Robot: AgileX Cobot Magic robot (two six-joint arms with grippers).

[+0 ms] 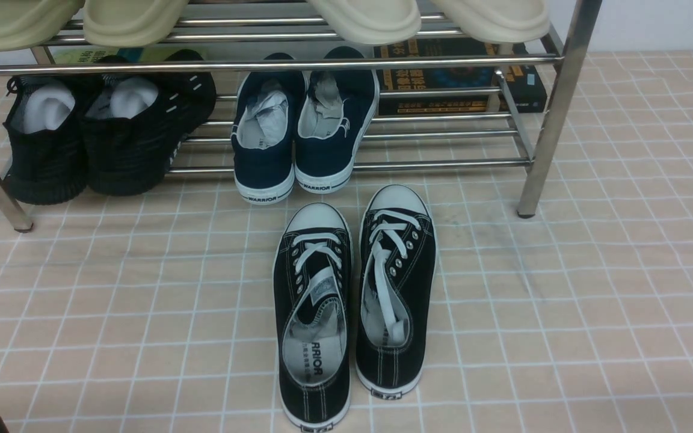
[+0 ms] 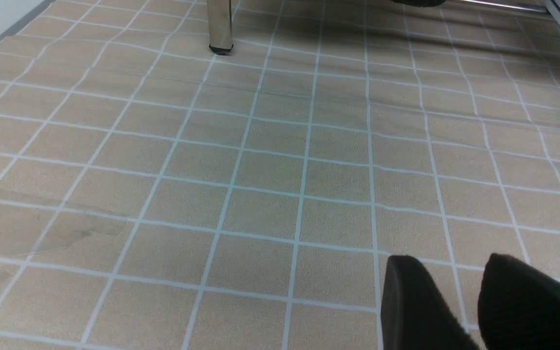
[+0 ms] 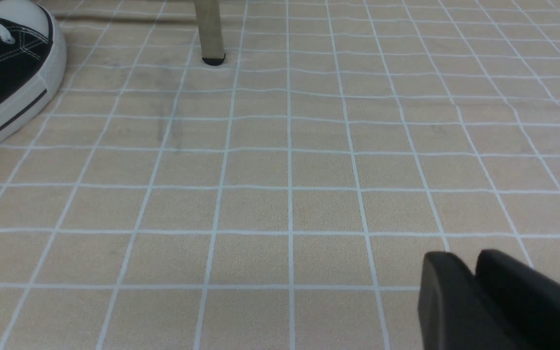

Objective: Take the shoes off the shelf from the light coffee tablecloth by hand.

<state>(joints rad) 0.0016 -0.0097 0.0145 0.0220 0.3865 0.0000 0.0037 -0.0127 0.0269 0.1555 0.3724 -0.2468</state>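
Sneakers look light, soft canvas; I'd pinch a heel collar. My right fingers seem nearly together, grasping nothing; left parted.

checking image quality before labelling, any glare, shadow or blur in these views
Front view: sharp and evenly lit, bright glare streaks on the shelf bars, soft shadow under it, faint grey smudges on the tablecloth. Left wrist view: the cloth is sharp, the left gripper a dark blur in the corner. Right wrist view: the same, right gripper blurred, shoe toe crisp.
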